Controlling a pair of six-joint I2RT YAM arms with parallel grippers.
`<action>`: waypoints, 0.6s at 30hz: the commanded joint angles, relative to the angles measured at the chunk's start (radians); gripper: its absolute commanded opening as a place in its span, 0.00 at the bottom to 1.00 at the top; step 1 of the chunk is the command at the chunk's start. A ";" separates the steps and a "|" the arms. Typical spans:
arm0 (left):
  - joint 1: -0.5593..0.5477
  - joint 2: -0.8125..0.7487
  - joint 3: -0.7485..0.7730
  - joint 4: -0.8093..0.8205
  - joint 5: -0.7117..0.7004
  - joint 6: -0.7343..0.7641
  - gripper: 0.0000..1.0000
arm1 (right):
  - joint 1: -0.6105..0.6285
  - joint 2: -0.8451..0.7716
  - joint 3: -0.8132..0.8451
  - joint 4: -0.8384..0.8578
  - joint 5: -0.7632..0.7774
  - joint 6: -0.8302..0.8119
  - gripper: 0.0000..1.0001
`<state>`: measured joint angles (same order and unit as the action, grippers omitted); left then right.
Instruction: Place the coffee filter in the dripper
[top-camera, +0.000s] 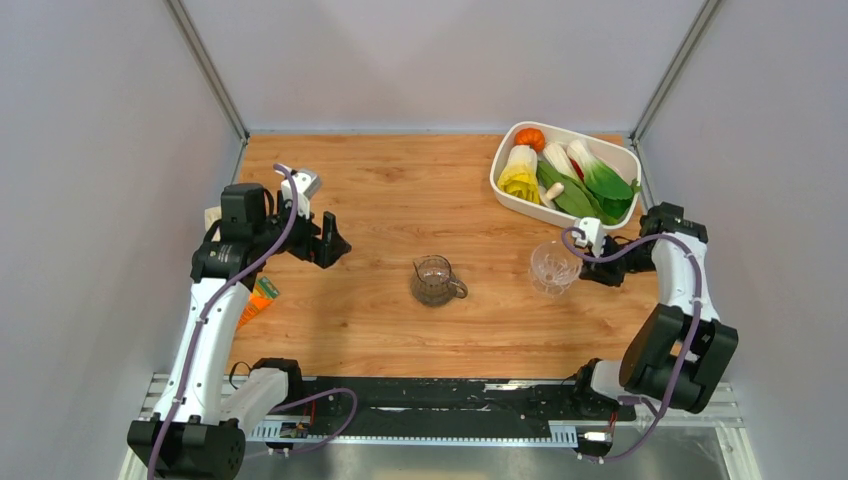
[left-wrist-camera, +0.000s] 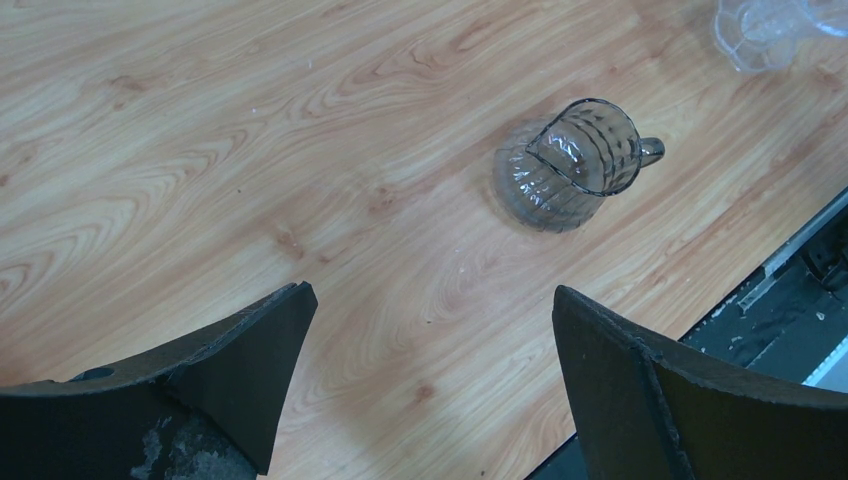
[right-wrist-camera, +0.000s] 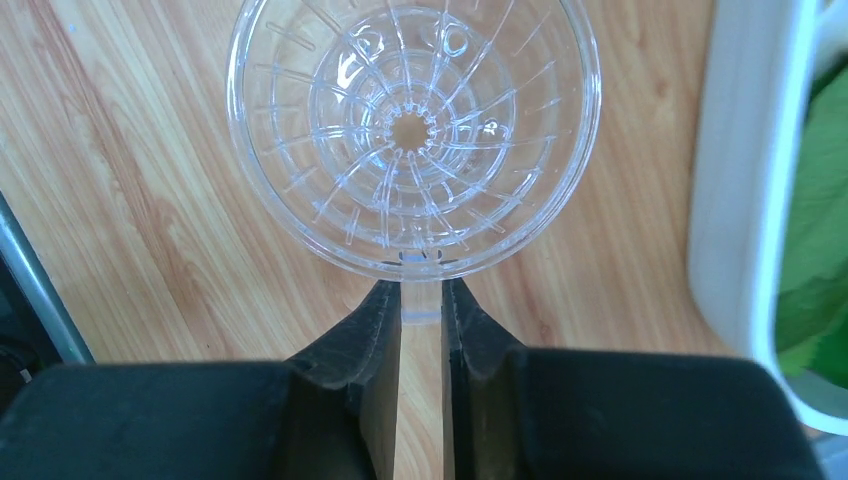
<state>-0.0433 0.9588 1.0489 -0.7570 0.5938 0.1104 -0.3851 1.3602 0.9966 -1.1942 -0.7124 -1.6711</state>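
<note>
On the right side of the wooden table, clear dripper upright near the white vegetable tray, right gripper clamped on its rim tab, glass jug at centre, left gripper spread wide, hovering at left.

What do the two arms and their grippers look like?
The left arm and the right arm each have white links between black joint housings, with a lilac cable looping along the outside. The left gripper and the right gripper have matt black, wedge-shaped fingers; the left ones look scuffed.
</note>
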 joint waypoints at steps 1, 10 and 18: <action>0.006 -0.025 -0.016 0.054 0.011 -0.013 1.00 | 0.029 -0.087 0.110 -0.106 -0.177 0.065 0.00; 0.006 -0.034 -0.016 0.106 -0.006 -0.096 1.00 | 0.518 -0.208 0.250 0.104 -0.142 0.662 0.00; 0.006 -0.044 -0.026 0.128 -0.021 -0.134 1.00 | 0.929 -0.113 0.327 0.332 0.136 1.038 0.00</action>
<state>-0.0433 0.9367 1.0267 -0.6765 0.5774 0.0116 0.4408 1.1885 1.2579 -1.0187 -0.6960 -0.8951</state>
